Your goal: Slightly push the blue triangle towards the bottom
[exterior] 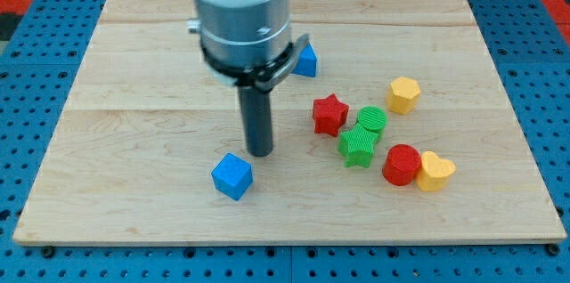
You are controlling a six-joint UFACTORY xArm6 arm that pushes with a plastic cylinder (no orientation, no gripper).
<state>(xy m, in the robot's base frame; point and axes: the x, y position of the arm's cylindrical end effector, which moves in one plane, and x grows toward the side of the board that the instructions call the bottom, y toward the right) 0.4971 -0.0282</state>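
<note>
The blue triangle (307,61) lies on the wooden board (134,96) near the view's top centre, partly hidden behind the arm's grey body. My tip (259,152) rests on the board well below and to the left of the triangle, apart from it. A blue cube (232,176) sits just below and left of my tip, with a small gap between them.
To the view's right lie a red star (329,114), a green cylinder (373,120), a green star (359,146), a red cylinder (402,165), a yellow heart (435,171) and a yellow hexagon (403,94). Blue pegboard (36,69) surrounds the board.
</note>
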